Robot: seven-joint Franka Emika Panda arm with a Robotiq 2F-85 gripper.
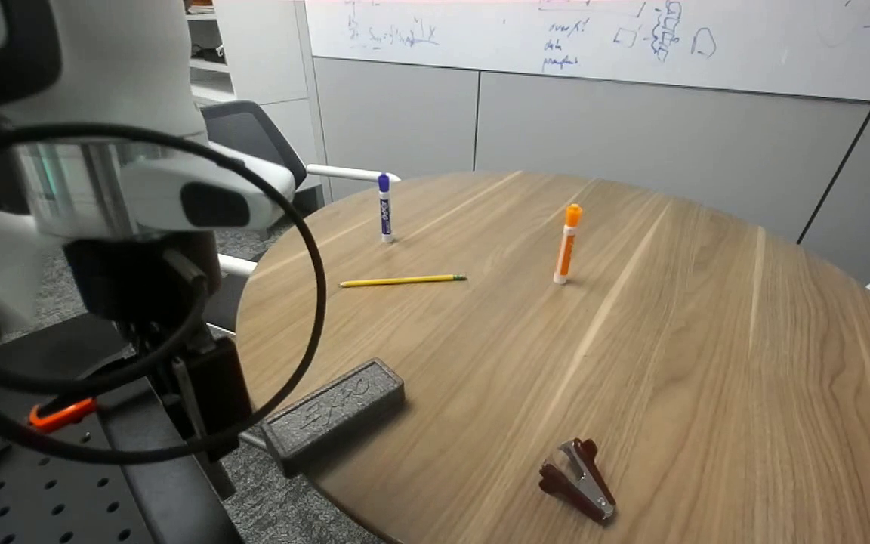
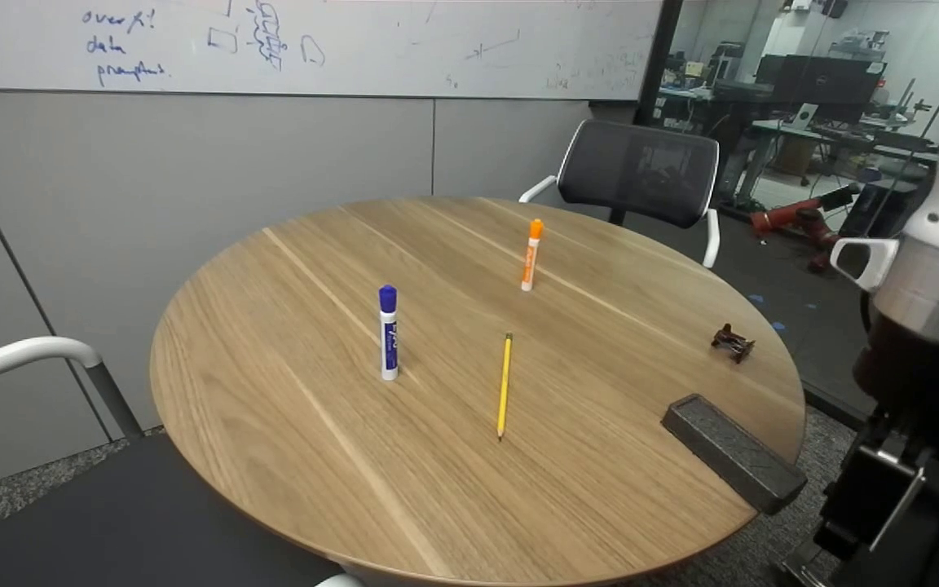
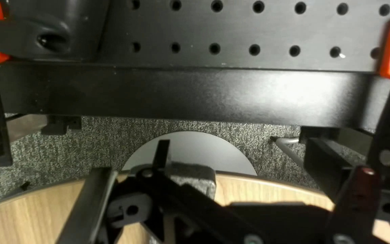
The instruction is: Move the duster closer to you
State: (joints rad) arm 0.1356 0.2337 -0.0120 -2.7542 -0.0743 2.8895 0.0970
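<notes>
The duster (image 1: 335,414), a flat dark grey block, lies on the round wooden table at its edge. Its near end juts out past the edge, as also seen in an exterior view (image 2: 732,453). In the wrist view, part of the duster (image 3: 195,181) shows behind the gripper's left finger linkage; the rest is hidden. My gripper (image 3: 244,166) has its fingers wide apart with nothing between them. In both exterior views the gripper (image 1: 205,446) (image 2: 848,522) hangs off the table edge, beside the duster's near end and apart from it.
On the table (image 1: 669,363) are a yellow pencil (image 1: 403,280), an upright blue marker (image 1: 385,208), an upright orange marker (image 1: 567,245) and a brown staple remover (image 1: 580,482). A black perforated robot base (image 3: 235,30) lies beside the table. Chairs (image 2: 641,171) stand around.
</notes>
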